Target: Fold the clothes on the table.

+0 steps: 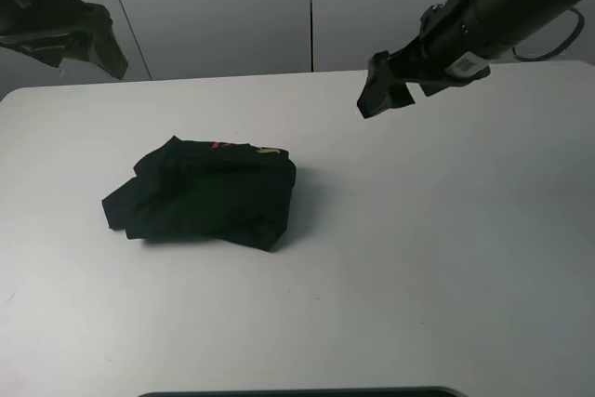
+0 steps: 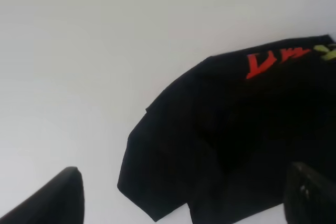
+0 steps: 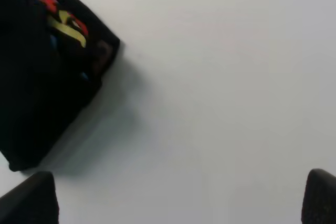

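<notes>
The clothes (image 1: 200, 194) are one black T-shirt lying in a folded, bunched bundle left of centre on the white table (image 1: 446, 258). Red and yellow print shows along its far edge. My left gripper (image 2: 181, 203) is open, its two dark fingertips (image 2: 52, 198) spread wide high behind and to the left of the shirt (image 2: 236, 129), not touching it. The left arm (image 1: 56, 20) hangs high at the back left. My right gripper (image 1: 386, 98) is open and raised over the table's back right, away from the shirt (image 3: 42, 77). Its fingertips (image 3: 29, 198) hold nothing.
Grey wall panels (image 1: 223, 6) stand behind the table's far edge. A dark strip (image 1: 297, 392) runs along the front edge. Bare white tabletop lies to the right of the bundle and in front of it.
</notes>
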Controlling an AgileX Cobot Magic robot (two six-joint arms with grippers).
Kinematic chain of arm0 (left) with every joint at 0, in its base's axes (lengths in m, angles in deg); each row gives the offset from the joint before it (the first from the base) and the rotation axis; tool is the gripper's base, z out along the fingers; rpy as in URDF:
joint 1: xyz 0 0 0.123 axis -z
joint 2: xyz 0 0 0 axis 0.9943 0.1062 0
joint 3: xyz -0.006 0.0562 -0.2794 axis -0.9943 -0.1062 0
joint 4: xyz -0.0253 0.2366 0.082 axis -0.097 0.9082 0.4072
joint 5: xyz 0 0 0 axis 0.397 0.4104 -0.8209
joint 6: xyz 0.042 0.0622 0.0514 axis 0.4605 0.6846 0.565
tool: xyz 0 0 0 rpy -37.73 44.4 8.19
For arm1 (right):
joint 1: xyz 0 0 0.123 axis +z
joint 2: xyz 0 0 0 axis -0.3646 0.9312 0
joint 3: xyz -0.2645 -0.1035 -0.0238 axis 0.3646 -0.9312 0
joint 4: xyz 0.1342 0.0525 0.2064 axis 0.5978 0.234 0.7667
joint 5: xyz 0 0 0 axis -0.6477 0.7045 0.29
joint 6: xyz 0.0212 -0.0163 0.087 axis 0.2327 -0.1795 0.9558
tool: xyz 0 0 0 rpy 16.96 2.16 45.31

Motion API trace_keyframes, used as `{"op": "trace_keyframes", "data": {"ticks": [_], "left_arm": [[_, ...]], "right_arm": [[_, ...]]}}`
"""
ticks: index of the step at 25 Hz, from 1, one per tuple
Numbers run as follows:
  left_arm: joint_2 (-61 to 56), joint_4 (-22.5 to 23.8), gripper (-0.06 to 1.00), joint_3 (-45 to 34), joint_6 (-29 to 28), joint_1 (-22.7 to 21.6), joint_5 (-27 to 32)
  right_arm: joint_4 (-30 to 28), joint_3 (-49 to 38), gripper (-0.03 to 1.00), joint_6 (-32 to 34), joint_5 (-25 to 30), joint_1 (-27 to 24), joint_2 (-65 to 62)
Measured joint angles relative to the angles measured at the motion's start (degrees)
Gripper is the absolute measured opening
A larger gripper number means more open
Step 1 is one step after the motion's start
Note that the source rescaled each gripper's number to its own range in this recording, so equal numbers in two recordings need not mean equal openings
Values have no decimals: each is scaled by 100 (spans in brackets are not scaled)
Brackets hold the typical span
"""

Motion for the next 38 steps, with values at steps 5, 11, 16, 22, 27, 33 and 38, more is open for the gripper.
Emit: {"op": "trace_keyframes", "data": {"ticks": [5,11,16,22,27,33,38], "left_arm": [[-1046,22,99,0,76,0,408],[-2371,22,99,-378,96,0,812],[-3711,22,99,-1393,96,0,836],[-5208,-45,99,-2332,5,0,1118],[-6187,-92,99,-2707,-198,0,1703],[-7097,-196,99,-2983,-311,0,1827],[-7747,-311,99,-3102,-323,0,1837]], "right_arm": [[-324,0,100,277,720,0,-1081],[-933,0,100,797,1986,0,-2173],[-942,-110,100,943,2373,0,-3130],[-942,-1053,100,1051,2518,0,-4366],[-942,-1807,100,1131,2631,0,-5511],[-942,-2389,100,1282,2641,0,-6778],[-942,-2659,100,1352,2641,0,-7665]]}}
